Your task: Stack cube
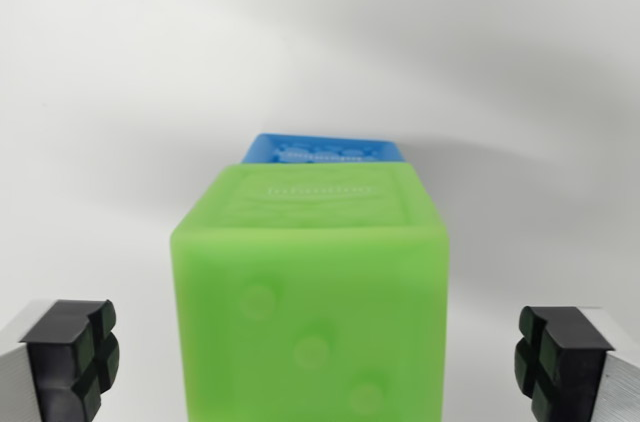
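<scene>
A bright green cube (312, 302) fills the lower middle of the wrist view, its near face showing three raised dots in a diagonal. Behind it, only the top edge of a blue cube (325, 150) shows; whether the two touch I cannot tell. My gripper (320, 357) is open, with the left black pad (72, 354) and the right black pad (556, 352) standing well clear on either side of the green cube, touching nothing.
A plain white surface (120, 122) stretches all around the cubes. A soft shadow lies behind the blue cube toward the wrist view's right.
</scene>
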`<control>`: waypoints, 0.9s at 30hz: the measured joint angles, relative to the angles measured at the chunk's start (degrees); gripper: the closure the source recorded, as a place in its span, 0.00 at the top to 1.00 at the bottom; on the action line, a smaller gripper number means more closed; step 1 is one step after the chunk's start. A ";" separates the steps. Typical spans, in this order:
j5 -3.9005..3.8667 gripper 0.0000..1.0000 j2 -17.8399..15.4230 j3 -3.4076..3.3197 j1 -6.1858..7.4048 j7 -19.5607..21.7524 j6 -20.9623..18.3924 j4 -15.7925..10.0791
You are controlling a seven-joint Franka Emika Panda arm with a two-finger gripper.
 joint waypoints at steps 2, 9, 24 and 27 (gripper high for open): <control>0.11 1.00 -0.91 0.05 -0.03 -0.08 -0.84 -0.06; 0.60 1.00 -3.79 0.15 -0.04 -0.39 -3.62 -0.12; 1.50 1.00 -10.88 0.22 -0.04 -1.00 -11.36 0.64; 1.64 1.00 -12.27 0.22 -0.04 -1.09 -13.20 1.05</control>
